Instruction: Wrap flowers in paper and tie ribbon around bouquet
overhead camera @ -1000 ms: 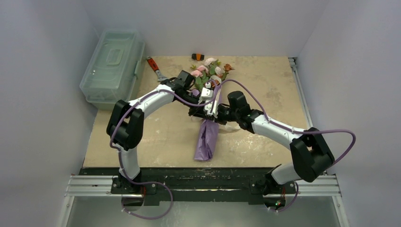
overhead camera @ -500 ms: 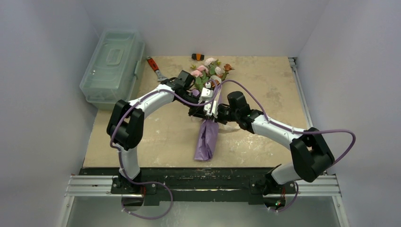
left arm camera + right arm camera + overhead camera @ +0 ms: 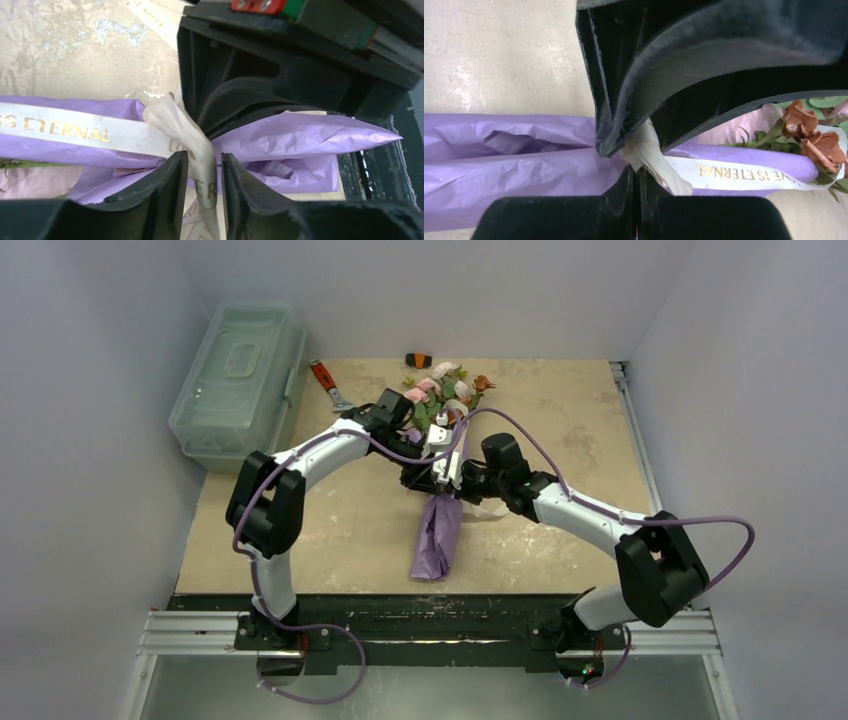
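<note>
On the beige tabletop [image 3: 330, 530], the ribbon [image 3: 75, 131] round the bouquet [image 3: 437, 535] is being pinched by the right pincer [image 3: 634, 172] and straddled by the parted left pincer [image 3: 204, 161].

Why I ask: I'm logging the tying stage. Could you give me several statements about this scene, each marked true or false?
1. The paper around the stems is lilac. True.
2. The ribbon carries gold lettering. True.
3. The right claw is wide open. False: it is shut, pinching the ribbon.
4. The flowers point toward the arm bases. False: they point to the far edge.
5. The ribbon passes between the left claw's fingers. True.
6. The clear box sits on the right side. False: it sits on the left.
</note>
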